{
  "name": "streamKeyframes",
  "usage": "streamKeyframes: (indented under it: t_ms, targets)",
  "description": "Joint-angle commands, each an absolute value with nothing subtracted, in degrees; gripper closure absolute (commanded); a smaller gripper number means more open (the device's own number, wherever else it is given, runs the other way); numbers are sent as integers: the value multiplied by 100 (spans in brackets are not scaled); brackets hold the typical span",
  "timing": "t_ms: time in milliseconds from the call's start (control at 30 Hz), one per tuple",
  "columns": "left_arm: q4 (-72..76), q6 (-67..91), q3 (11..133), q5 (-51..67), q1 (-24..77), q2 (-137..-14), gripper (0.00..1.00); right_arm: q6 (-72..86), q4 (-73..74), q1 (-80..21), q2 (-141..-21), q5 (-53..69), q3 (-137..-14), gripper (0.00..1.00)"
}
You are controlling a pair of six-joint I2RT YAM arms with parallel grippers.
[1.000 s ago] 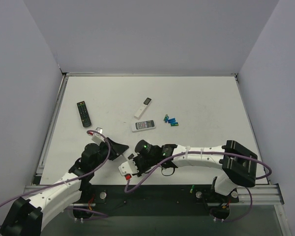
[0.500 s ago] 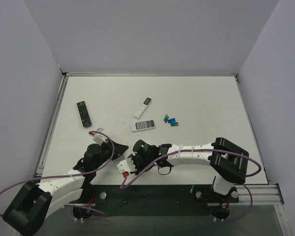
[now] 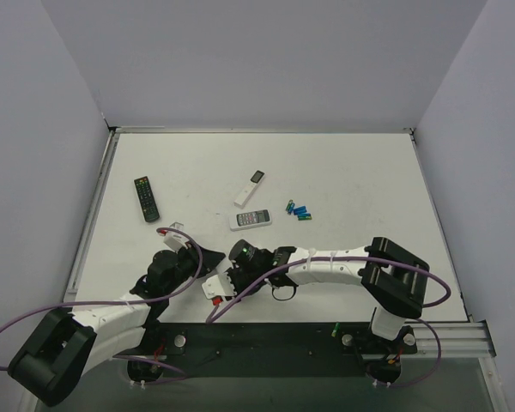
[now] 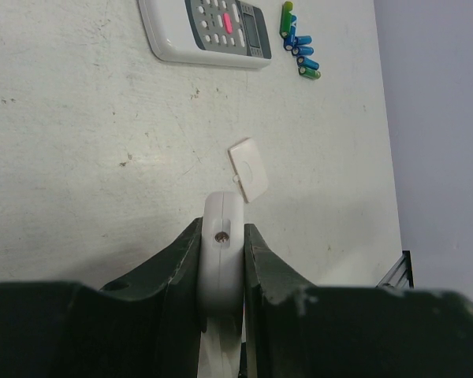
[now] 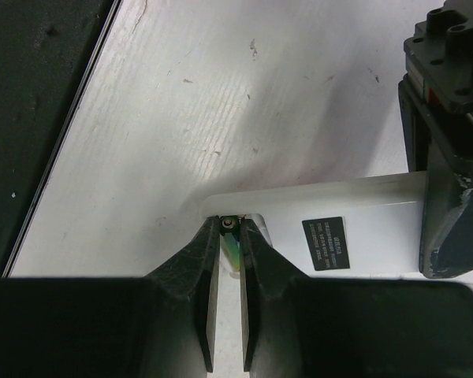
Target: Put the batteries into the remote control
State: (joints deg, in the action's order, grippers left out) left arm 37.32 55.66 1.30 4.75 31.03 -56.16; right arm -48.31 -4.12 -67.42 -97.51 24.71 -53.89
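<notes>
The remote control (image 5: 363,216) shows its plain white back with a black label (image 5: 331,242) and lies near the near edge of the desk (image 3: 352,172), left of centre. The left hand (image 4: 221,233) is clamped on its front and back faces. The right arm stretches low and leftward along that edge. Its right hand (image 5: 229,236) presses its closed fingertips on a green battery (image 5: 232,252) at the bay (image 5: 254,224).
</notes>
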Motion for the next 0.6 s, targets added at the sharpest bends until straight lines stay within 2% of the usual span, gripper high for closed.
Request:
streamKeyframes:
  t_ms: [0, 567]
  targets:
    - [3911, 5405, 237, 229, 3094, -5599, 100, -4685, 703, -6750, -10169, 2742, -5221, 94]
    - [3411, 6029, 229, -114, 3076, -5739, 100, -4588, 922, -6653, -10345, 3146, -5273, 93]
